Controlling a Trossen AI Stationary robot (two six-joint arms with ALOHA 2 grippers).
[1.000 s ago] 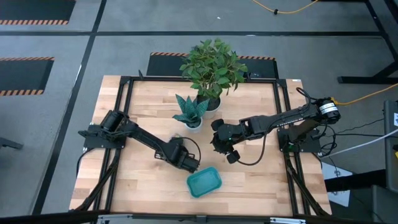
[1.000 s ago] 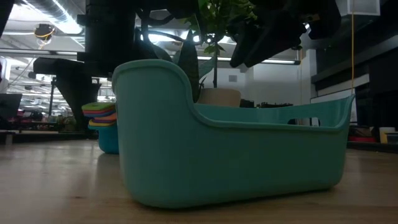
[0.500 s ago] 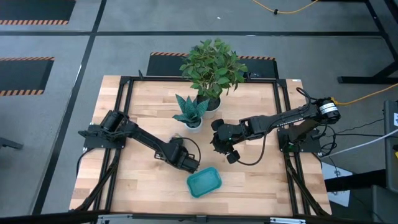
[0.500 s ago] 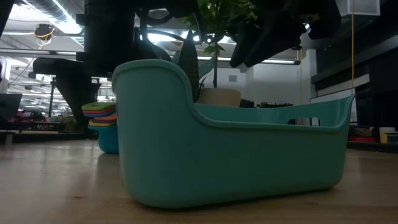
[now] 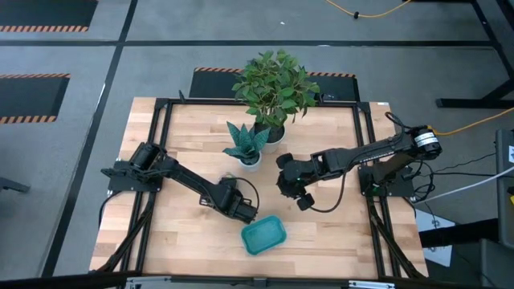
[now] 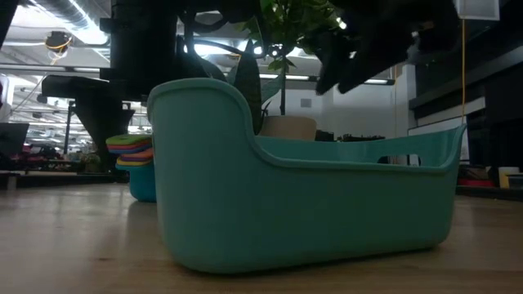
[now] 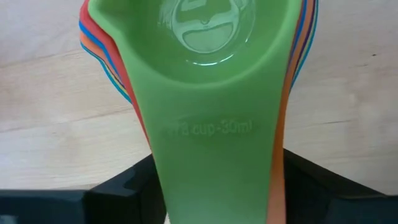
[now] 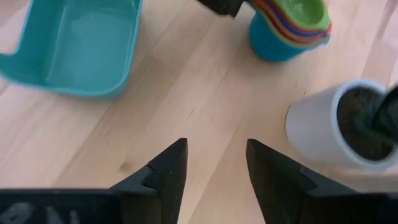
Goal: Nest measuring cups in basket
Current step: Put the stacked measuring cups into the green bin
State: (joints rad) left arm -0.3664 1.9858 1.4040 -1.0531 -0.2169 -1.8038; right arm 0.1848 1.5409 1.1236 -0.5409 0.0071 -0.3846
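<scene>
With the left arm stretched low across the bench (image 5: 185, 136), left hand (image 5: 241, 210) sits at the handles of the nested measuring cups (image 8: 291, 23); the green top cup's handle runs between its two fingers in the wrist view, but can't tell if they grip or merely straddle it. Cup stack stands on the wood just beside the teal basket (image 5: 263, 234), not inside it. Right hand (image 8: 212, 171) hovers mid-bench, fingers apart, nothing between them. White plant pot (image 8: 333, 124) is near the stack on the far side. Bare wood btw basket and right hand; basket lies near the front bench edge.
</scene>
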